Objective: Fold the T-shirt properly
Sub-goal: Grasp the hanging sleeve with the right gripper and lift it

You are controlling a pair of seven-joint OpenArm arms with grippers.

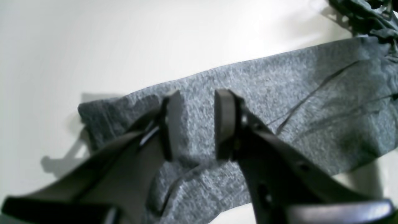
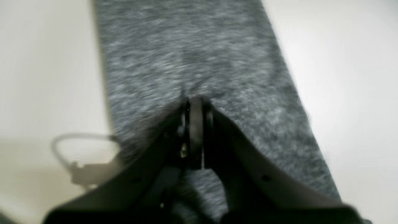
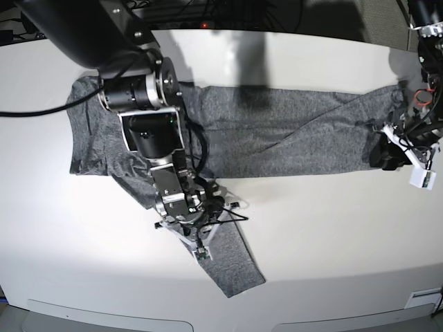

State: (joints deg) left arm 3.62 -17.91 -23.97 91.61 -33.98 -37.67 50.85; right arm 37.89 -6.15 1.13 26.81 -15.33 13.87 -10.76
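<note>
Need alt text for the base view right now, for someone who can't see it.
A grey T-shirt lies spread across a white table, one sleeve trailing toward the near edge. The right gripper is shut on that sleeve; the left gripper sits at the shirt's opposite end.

A white table (image 3: 332, 228) fills the view, dark cables (image 3: 208, 10) along its far edge.

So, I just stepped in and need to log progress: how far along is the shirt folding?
Early. The T-shirt lies stretched across the table, no tidy fold yet. In hand: the right gripper is shut on a sleeve; the left gripper hovers part open over the shirt's wide opposite end. Folding sleeves and body remains.
</note>
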